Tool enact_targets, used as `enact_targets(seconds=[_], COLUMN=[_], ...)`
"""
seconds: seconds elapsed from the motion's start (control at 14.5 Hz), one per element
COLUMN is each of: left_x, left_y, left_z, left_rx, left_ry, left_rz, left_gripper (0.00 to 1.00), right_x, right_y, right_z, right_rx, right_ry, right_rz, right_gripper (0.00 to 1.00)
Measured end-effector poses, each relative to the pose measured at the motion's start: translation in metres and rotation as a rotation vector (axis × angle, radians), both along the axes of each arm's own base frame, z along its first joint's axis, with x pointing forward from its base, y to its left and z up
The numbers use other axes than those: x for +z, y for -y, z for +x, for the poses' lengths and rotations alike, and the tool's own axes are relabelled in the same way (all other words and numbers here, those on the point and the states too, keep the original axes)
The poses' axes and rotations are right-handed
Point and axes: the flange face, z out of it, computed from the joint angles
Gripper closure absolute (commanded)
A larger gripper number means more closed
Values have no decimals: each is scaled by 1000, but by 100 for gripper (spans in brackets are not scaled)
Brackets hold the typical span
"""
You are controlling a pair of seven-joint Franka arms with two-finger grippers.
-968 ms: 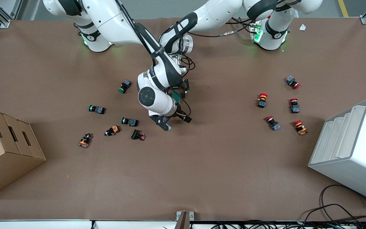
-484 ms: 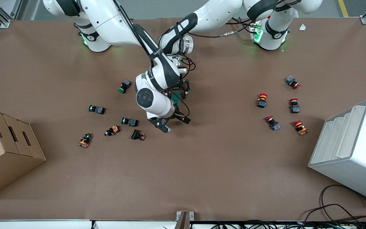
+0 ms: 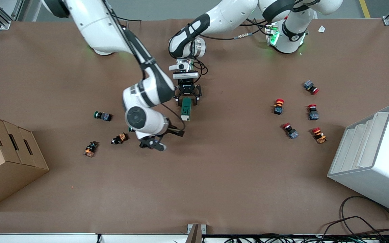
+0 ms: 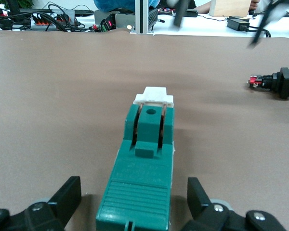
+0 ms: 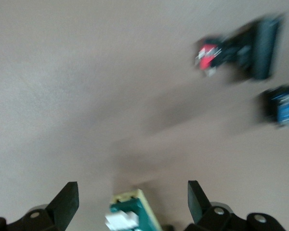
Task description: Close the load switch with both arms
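Note:
The load switch (image 3: 185, 108) lies on the brown table mid-way between the arms, a dark-green block with its cream lever end (image 3: 185, 117) toward the front camera. My left gripper (image 3: 186, 100) is open and straddles the switch's end farthest from the front camera, with a gap on each side; in the left wrist view the switch (image 4: 144, 159) lies between the fingers (image 4: 70, 192). My right gripper (image 3: 170, 140) is open and empty over the table, off the switch toward the right arm's end. In the right wrist view the switch's cream end (image 5: 127, 216) shows between the open fingers (image 5: 67, 197).
Green and orange push buttons (image 3: 101, 115) (image 3: 119, 138) lie toward the right arm's end, beside a cardboard box (image 3: 5, 158). Several red push buttons (image 3: 278, 106) lie toward the left arm's end near a white bin (image 3: 373, 158). A black and red button (image 5: 241, 48) lies close to the right gripper.
The right arm has swung off the switch toward its own end of the table, uncovering the whole switch. The left gripper has stayed at the switch.

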Motion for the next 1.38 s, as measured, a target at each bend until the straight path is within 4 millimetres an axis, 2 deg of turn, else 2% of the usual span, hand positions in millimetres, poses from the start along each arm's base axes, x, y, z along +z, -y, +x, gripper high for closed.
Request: enact_targets(seconds=[0.21,0.41,0.69,0.83,0.97,1.11,1.24,1.38], left_x=[10,40,91,127,166,200,235,282], left_y=[6,22,42,50,57,54,40,14], left_z=[8,23,52,76,101,129,164,204], left_rx=[14,71,151,188,214,230,250,269], left_ry=[-14,-43,-128,-198,-271,-335,-413,-501], left_rz=[39,32,46,51,42,40,33,4], left_gripper=[4,4,2,2,2,2,2,1], right_x=[57,115,196,231,262,285,293,292], right_y=[81,170,301,353,375,382,387,391], right_z=[26,39,39,30,24,23,22,22], right_rx=[146,237,341,333,323,327,337,339], right_ry=[9,28,73,63,49,63,68,64], right_rz=[-32,-129,-128,-124,-147,-175,-177,-175], right_gripper=[0,0,0,0,0,0,0,0])
